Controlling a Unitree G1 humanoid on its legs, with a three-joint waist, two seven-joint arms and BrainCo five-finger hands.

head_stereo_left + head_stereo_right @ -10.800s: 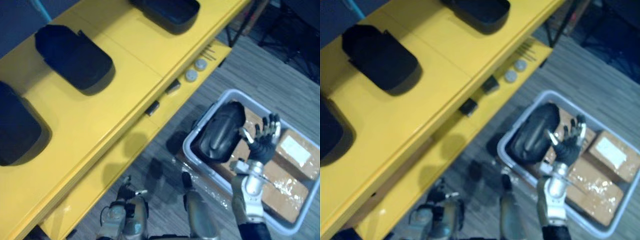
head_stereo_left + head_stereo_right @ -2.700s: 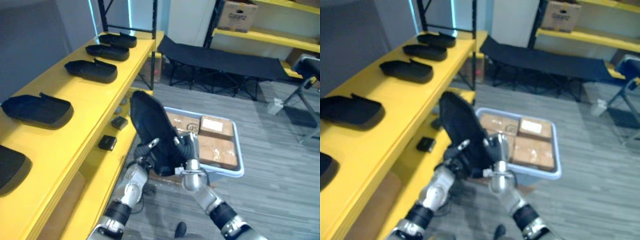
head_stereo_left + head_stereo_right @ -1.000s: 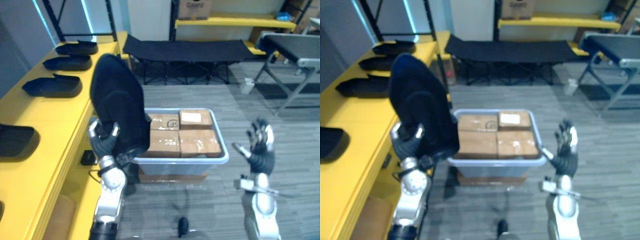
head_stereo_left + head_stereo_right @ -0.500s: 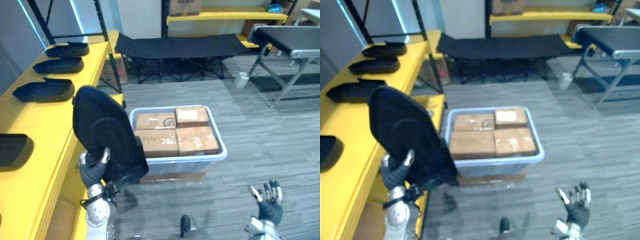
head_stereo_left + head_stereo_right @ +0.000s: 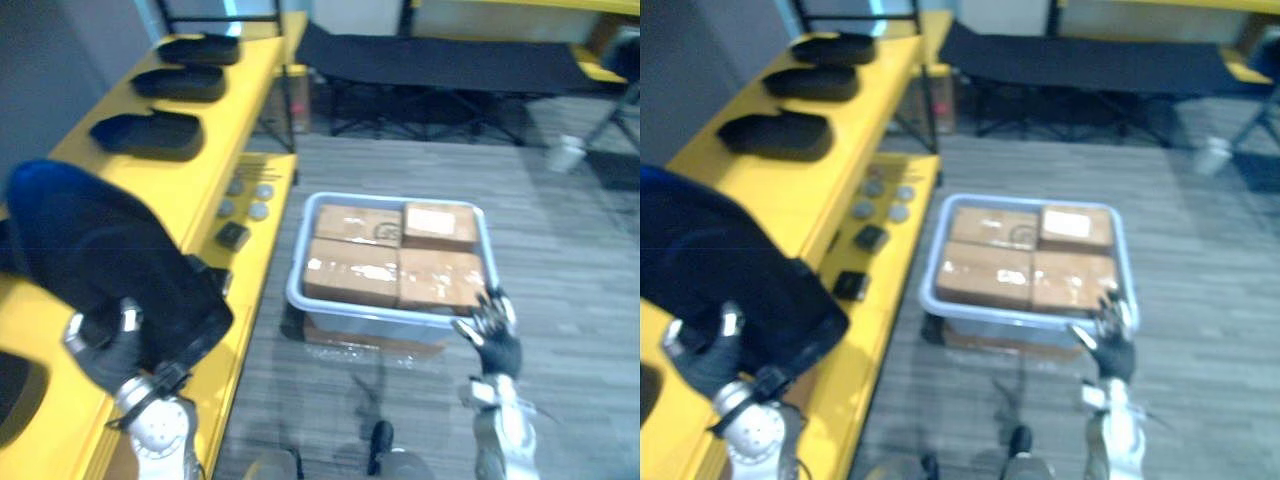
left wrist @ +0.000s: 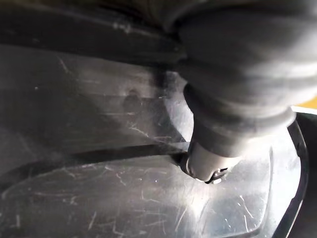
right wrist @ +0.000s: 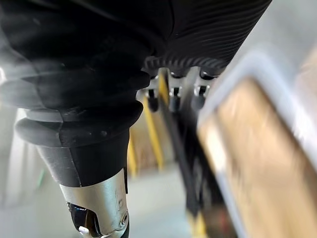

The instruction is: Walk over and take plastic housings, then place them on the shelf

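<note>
A large black plastic housing (image 5: 100,260) hangs tilted over the near end of the yellow shelf (image 5: 195,175). My left hand (image 5: 105,345) is shut on its lower edge from beneath. In the left wrist view the thumb (image 6: 213,163) presses on the housing's scratched inner face (image 6: 99,198). Three more black housings (image 5: 148,133) lie in a row further along the shelf top. My right hand (image 5: 490,335) is raised with its fingers spread and holds nothing, just in front of the grey bin (image 5: 300,290).
The grey bin stands on the floor right of the shelf and holds several cardboard boxes (image 5: 355,270). Small round discs (image 5: 245,195) and black blocks (image 5: 871,238) lie on the lower shelf level. A black folding cot (image 5: 450,60) stands at the back.
The view has swung round. My left hand has carried the housing leftward from beside the bin to above the shelf. My right hand has moved towards the bin's front edge.
</note>
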